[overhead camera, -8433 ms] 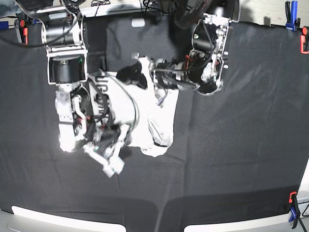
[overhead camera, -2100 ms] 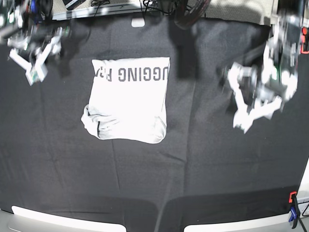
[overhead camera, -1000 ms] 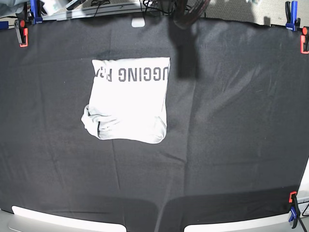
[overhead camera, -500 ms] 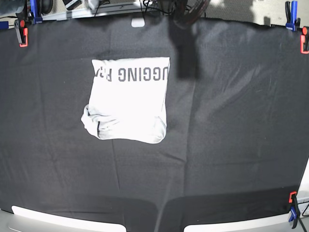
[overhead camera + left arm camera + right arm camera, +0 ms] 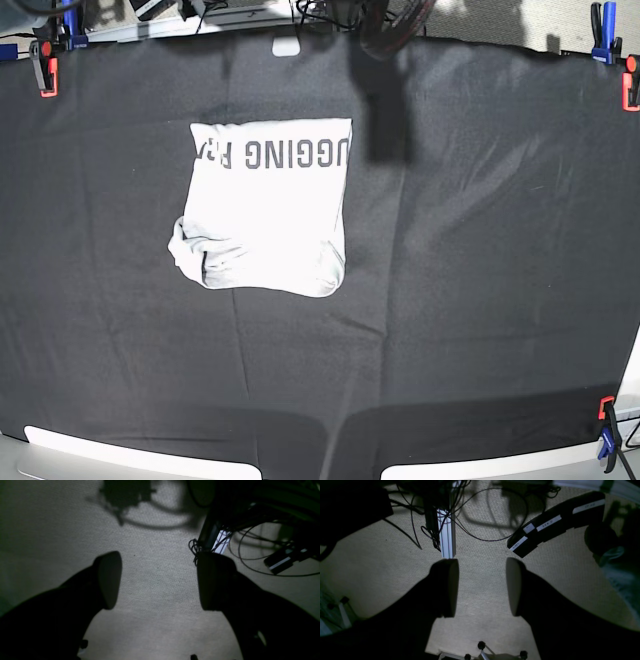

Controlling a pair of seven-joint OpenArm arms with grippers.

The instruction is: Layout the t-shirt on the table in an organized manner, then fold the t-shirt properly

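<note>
t-shirt (image 5: 265, 215) print, upside down: "UGGING F"

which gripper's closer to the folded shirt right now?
Can't tell. Neither arm shows over the table where the shirt lies; the left gripper and right gripper both hang open over carpet.

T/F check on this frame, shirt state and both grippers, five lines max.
1. The t-shirt lies folded into a compact block on the table. True.
2. The lettering is hidden underneath. False: dark letters show along the shirt's far edge.
3. The left gripper holds the shirt. False: its jaws stand apart, empty, over carpet.
4. The right gripper is open with nothing between its jaws. True.
5. An arm reaches over the shirt in the base view. False: neither arm shows there.
</note>
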